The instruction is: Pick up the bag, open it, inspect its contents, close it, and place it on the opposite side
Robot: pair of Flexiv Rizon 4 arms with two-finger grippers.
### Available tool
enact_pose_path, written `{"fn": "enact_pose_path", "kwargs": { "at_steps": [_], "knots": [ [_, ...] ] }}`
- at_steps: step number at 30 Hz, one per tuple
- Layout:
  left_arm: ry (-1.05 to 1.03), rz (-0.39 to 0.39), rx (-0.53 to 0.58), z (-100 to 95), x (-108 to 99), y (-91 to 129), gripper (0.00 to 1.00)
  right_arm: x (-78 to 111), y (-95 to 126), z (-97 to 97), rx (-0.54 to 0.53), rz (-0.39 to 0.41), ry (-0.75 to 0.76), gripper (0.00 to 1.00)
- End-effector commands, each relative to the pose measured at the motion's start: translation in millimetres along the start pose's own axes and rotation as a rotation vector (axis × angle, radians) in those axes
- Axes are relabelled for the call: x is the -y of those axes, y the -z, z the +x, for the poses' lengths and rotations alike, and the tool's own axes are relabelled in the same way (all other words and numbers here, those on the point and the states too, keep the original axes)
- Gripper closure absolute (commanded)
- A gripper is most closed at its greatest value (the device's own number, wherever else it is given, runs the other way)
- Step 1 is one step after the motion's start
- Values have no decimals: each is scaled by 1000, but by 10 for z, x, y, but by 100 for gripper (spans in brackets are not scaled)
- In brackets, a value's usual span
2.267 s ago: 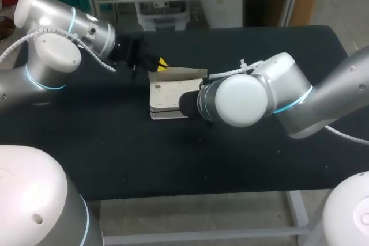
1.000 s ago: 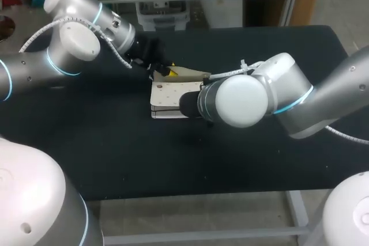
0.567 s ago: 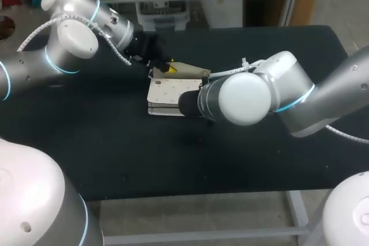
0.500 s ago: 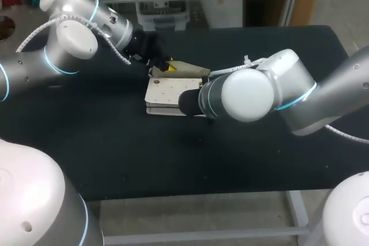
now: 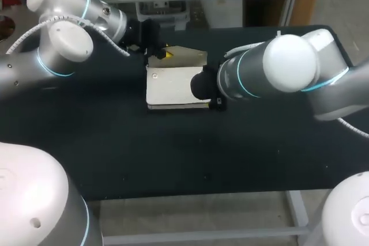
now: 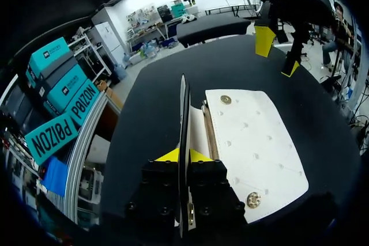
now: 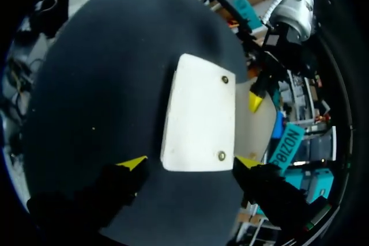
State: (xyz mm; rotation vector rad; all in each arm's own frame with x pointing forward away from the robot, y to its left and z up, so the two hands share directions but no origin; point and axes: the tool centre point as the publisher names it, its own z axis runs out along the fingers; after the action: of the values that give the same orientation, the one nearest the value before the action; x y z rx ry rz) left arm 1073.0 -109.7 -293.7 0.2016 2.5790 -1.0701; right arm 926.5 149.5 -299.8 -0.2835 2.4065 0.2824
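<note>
The left pincer (image 6: 184, 156) is clenched on the thin raised flap (image 6: 183, 108) of the white bag (image 7: 199, 113), whose body lies flat on the desk (image 5: 115, 142) just beside and ahead of it. The right pincer (image 7: 190, 163) hangs released, fingers spread wider than the bag end ahead of them. Nothing pins the body, so a pull on the flap could drag the whole bag, or the flap could slip free and drop shut.

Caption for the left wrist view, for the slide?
Left end effector holds the flap of the white bag raised; right end effector open beyond it.
</note>
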Motion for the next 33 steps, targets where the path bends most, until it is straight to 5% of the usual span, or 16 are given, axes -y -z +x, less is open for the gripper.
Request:
{"fn": "enact_pose_path", "kwargs": {
  "at_steps": [1, 2, 5, 6, 18, 33],
  "knots": [
    [30, -11, 13, 20, 130, 203, 100, 67, 272, -46, 15, -9, 9, 0],
    [62, -6, 12, -8, 141, 247, 100, 66, 303, -69, 23, -6, 15, 5],
    [82, 2, 4, -29, 141, 274, 100, 72, 361, -117, 39, -7, 23, 87],
    [82, 2, 4, -29, 141, 274, 100, 76, 371, -125, 41, -12, 26, 100],
    [82, 2, 4, -29, 141, 274, 100, 158, 453, -286, 69, -11, 77, 100],
    [110, -18, 100, 290, 610, 409, 100, 117, 177, -671, 103, 14, 122, 100]
  ]
}}
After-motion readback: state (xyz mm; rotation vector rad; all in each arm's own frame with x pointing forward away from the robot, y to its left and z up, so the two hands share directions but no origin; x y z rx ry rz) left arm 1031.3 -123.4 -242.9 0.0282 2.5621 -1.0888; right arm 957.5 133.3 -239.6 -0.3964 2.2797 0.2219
